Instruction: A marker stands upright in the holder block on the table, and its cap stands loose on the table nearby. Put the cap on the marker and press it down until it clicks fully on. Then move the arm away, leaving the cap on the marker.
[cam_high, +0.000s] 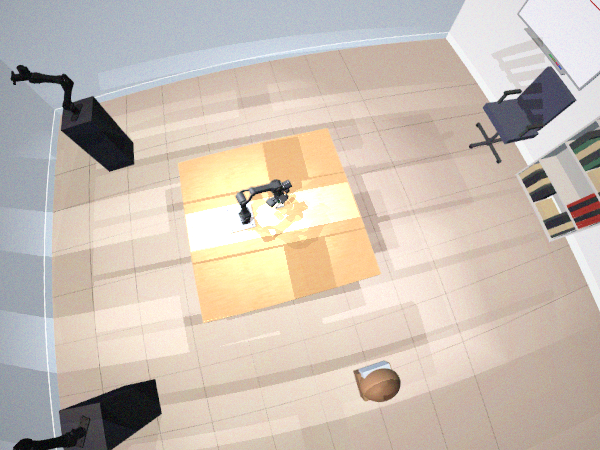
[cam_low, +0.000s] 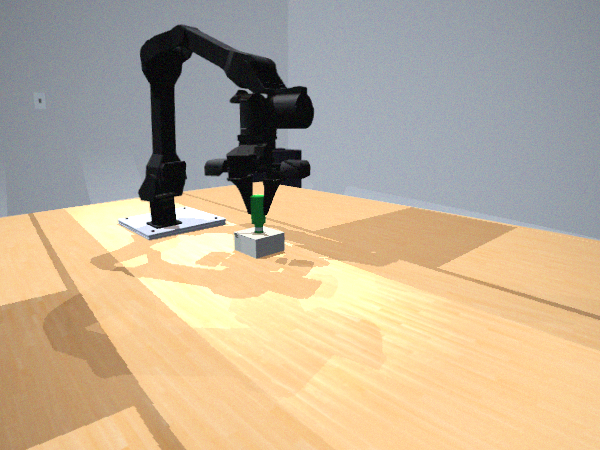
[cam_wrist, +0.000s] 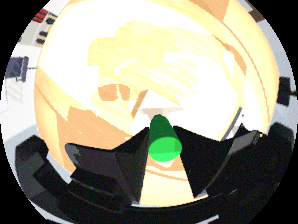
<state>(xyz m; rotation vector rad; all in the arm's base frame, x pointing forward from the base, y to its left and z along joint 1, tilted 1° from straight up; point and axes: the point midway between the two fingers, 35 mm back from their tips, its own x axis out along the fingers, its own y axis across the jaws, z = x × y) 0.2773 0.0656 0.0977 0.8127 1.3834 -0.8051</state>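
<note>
A green cap (cam_low: 257, 205) (cam_wrist: 162, 141) sits on top of the marker (cam_low: 258, 228), which stands upright in the grey holder block (cam_low: 260, 243) on the wooden table (cam_low: 350, 350) (cam_high: 310, 270). My gripper (cam_low: 257, 209) (cam_wrist: 164, 155) (cam_high: 278, 200) points straight down over the block and is shut on the cap, one finger on each side. In the wrist view the cap fills the gap between the fingers and hides the marker and most of the block. In the overhead view the gripper hides cap, marker and block.
The arm's base plate (cam_low: 170, 225) is bolted to the table just left of and behind the block. Around the table are two dark cabinets (cam_high: 97, 132) (cam_high: 112, 412), an office chair (cam_high: 525, 112) and a bookshelf (cam_high: 567, 185).
</note>
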